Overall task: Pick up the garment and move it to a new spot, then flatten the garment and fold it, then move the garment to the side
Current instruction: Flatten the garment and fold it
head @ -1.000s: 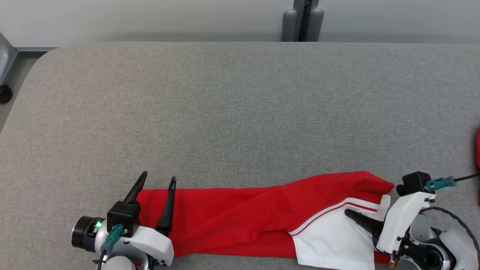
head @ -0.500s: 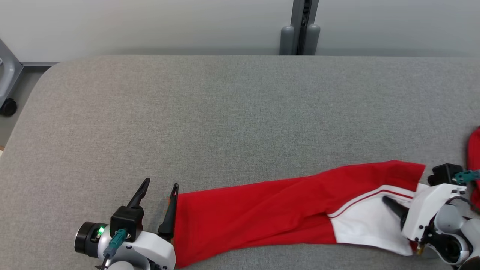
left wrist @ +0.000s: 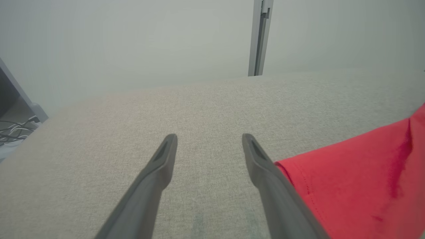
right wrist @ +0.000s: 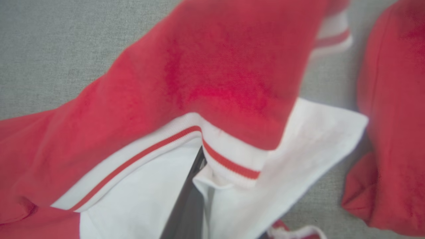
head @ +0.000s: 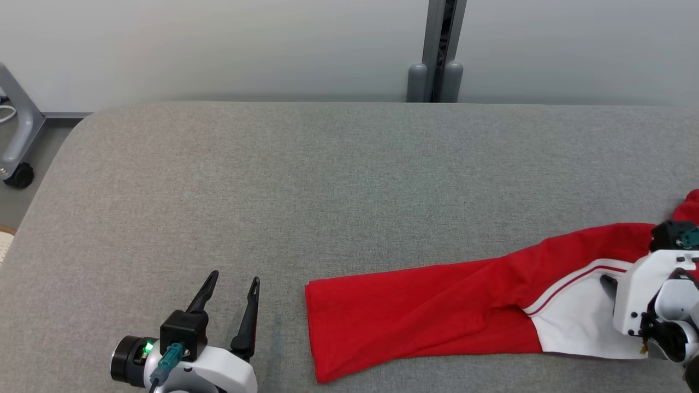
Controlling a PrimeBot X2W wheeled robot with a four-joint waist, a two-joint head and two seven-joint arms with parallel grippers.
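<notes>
A red garment (head: 415, 322) with a white panel and red-striped trim lies stretched along the near edge of the grey table (head: 349, 180). At its right end, my right gripper (head: 607, 283) is shut on the white part of the garment. The right wrist view shows its dark fingers (right wrist: 187, 205) running under the striped hem of the garment (right wrist: 215, 76). My left gripper (head: 235, 276) hangs open above bare table, a short way left of the garment's left end. In the left wrist view, that gripper (left wrist: 209, 136) holds nothing, and the garment's (left wrist: 358, 172) edge sits beside its right finger.
More red cloth (head: 691, 204) lies at the table's right edge, just beyond my right gripper, also seen as red cloth (right wrist: 395, 116) in the right wrist view. A grey post (head: 437, 54) stands behind the table. A cart leg with a wheel (head: 19, 174) is off the far left corner.
My right gripper has pulled the garment to the right, drawing its left end out from under my open left gripper and stretching it straighter. The head camera has also tilted.
</notes>
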